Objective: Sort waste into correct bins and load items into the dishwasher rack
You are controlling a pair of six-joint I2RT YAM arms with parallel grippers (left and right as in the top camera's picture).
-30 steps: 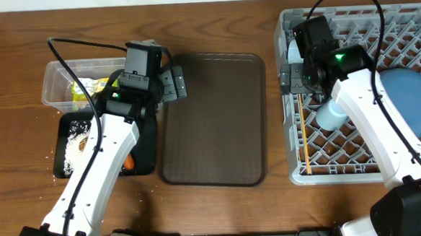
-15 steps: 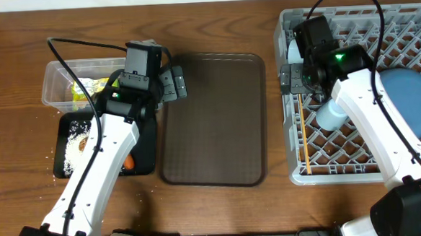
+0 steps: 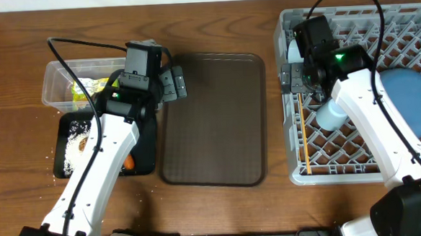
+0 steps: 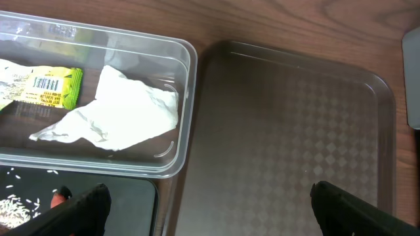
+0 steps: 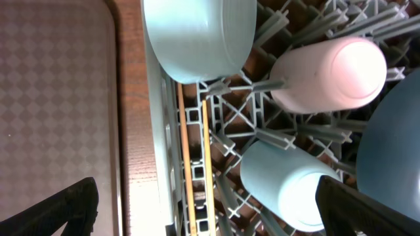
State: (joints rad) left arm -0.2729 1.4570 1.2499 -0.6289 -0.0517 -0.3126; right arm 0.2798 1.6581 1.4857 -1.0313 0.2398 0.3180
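My left gripper (image 3: 171,85) hangs open over the seam between the clear tub (image 3: 55,77) and the brown serving tray (image 3: 210,118). In the tub lie the yellow-green wrapper (image 4: 46,88) and the white napkin (image 4: 121,108). The black tray (image 3: 145,147) holds rice (image 3: 75,143), a brown lump (image 3: 84,144) and a carrot stick (image 3: 129,163). My right gripper (image 3: 289,79) stands open over the left edge of the grey rack (image 3: 407,21). In the rack are the bowl (image 5: 197,33), pink cup (image 5: 328,72), light blue cup (image 5: 289,183), chopsticks (image 5: 193,164) and blue plate (image 3: 415,100).
Wooden table (image 3: 27,200) surrounds everything. A few rice grains (image 3: 139,200) lie scattered on the wood near the black tray. The brown serving tray has nothing on it. Both arms reach in from the near edge.
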